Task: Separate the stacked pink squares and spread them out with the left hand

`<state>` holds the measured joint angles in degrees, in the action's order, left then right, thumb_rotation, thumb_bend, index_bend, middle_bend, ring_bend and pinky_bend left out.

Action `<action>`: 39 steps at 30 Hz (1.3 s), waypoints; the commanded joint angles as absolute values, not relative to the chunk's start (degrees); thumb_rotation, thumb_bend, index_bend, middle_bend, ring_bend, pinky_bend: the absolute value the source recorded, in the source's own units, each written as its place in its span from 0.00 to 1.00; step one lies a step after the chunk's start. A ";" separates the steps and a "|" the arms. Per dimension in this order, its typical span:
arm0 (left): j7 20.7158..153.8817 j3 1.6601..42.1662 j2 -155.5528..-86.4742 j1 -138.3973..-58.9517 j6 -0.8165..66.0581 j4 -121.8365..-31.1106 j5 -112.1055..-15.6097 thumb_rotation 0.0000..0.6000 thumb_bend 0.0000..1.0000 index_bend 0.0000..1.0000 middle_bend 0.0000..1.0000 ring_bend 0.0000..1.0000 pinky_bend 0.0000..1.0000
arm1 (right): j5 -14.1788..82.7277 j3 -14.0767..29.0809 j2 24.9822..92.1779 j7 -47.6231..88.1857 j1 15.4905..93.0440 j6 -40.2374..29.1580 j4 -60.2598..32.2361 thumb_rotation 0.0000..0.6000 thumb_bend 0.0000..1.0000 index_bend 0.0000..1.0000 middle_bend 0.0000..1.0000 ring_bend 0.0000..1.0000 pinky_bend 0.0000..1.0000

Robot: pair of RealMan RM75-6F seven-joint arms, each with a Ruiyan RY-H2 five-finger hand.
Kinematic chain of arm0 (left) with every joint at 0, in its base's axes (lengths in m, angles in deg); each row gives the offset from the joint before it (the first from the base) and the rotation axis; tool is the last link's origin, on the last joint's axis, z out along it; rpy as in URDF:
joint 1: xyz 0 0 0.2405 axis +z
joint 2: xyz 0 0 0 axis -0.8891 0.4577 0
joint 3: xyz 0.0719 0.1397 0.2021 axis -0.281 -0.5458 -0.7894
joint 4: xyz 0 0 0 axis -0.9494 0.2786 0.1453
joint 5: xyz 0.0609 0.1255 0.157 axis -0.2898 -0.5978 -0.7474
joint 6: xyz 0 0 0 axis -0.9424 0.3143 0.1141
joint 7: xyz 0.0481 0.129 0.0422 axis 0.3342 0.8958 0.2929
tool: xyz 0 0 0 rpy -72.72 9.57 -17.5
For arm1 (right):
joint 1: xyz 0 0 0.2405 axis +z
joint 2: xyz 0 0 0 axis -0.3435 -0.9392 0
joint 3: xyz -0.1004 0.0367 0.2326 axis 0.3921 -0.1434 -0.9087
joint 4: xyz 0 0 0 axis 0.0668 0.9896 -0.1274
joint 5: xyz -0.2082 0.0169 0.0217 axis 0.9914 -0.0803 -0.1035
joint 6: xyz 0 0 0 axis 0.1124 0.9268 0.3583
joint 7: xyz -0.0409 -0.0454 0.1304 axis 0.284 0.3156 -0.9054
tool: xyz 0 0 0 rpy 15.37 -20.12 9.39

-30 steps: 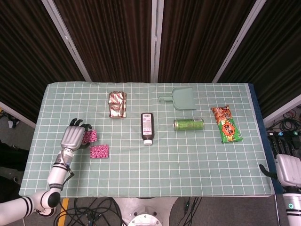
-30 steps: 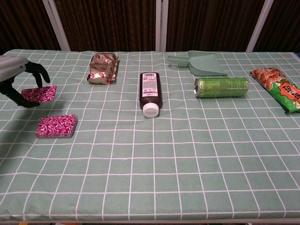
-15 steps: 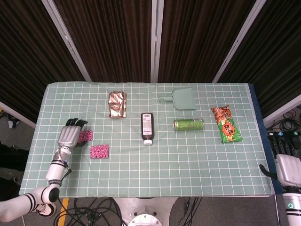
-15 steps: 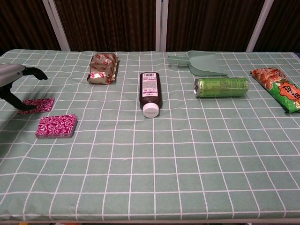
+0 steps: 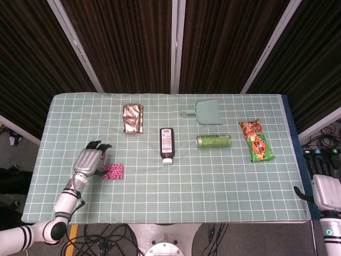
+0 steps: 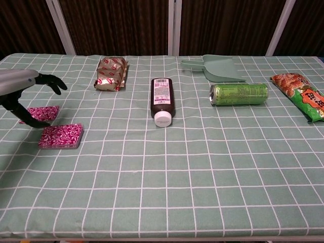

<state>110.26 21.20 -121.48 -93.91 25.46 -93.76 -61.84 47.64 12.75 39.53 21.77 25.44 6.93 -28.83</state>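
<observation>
A thin pink patterned square (image 6: 43,112) lies flat near the table's left edge. Just in front of it and to its right sits a thicker pink square stack (image 6: 62,135) (image 5: 113,170). My left hand (image 6: 20,83) (image 5: 89,161) hovers over the thin square with its fingers spread and holds nothing. Its thumb reaches down between the two pink pieces. In the head view the hand hides the thin square. My right hand (image 5: 326,191) hangs off the table's right edge, far from the squares, and its finger pose is unclear.
A foil packet (image 5: 133,118) lies at the back left. A brown bottle (image 5: 167,145) lies in the middle, with a green can (image 5: 213,140) to its right. A green dustpan (image 5: 205,111) lies behind the can, and a snack bag (image 5: 256,140) lies further right.
My left hand set the thin pink square down flat, let it go, and moved right and forward toward the thicker stack. The right hand has not moved.
</observation>
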 commanded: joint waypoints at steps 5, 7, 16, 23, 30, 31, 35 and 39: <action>114.76 17.61 -122.24 -93.14 28.25 -97.71 -61.66 1.00 0.12 0.17 0.22 0.06 0.10 | 47.55 12.72 39.56 21.50 25.46 6.84 -28.53 1.00 0.15 0.00 0.00 0.00 0.00; 115.09 17.27 -123.38 -93.12 28.61 -96.97 -61.77 1.00 0.12 0.17 0.22 0.06 0.10 | 47.62 12.75 39.57 21.41 25.45 6.85 -28.49 1.00 0.15 0.00 0.00 0.00 0.00; 116.46 16.35 -127.23 -92.90 30.19 -92.76 -63.04 1.00 0.12 0.17 0.24 0.04 0.10 | 47.44 12.73 39.66 20.94 25.51 6.51 -28.01 1.00 0.15 0.00 0.00 0.00 0.00; 115.91 16.38 -128.40 -92.80 30.00 -90.48 -63.02 1.00 0.13 0.17 0.27 0.04 0.10 | 47.44 12.72 39.68 20.81 25.54 6.43 -27.90 1.00 0.15 0.00 0.00 0.00 0.00; 115.41 16.64 -129.10 -92.84 29.74 -89.73 -63.10 1.00 0.13 0.18 0.29 0.04 0.10 | 47.51 12.71 39.81 20.76 25.58 6.44 -27.78 1.00 0.15 0.00 0.00 0.00 0.00; 115.29 16.76 -129.25 -92.86 29.70 -89.70 -63.07 1.00 0.13 0.18 0.30 0.04 0.10 | 47.47 12.71 39.82 20.82 25.59 6.41 -27.79 1.00 0.15 0.00 0.00 0.00 0.00; 114.76 17.30 -129.78 -92.98 29.36 -89.75 -62.49 1.00 0.14 0.19 0.30 0.04 0.10 | 47.33 12.70 39.89 21.01 25.65 6.25 -27.81 1.00 0.15 0.00 0.00 0.00 0.00; 115.21 17.66 -130.48 -93.27 29.31 -89.15 -62.12 1.00 0.15 0.19 0.31 0.04 0.10 | 47.32 12.77 39.89 21.10 25.71 6.07 -27.82 1.00 0.15 0.00 0.00 0.00 0.00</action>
<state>115.12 17.59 -130.40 -93.20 29.32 -89.23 -62.19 47.31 12.76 39.89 21.08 25.71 6.08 -27.82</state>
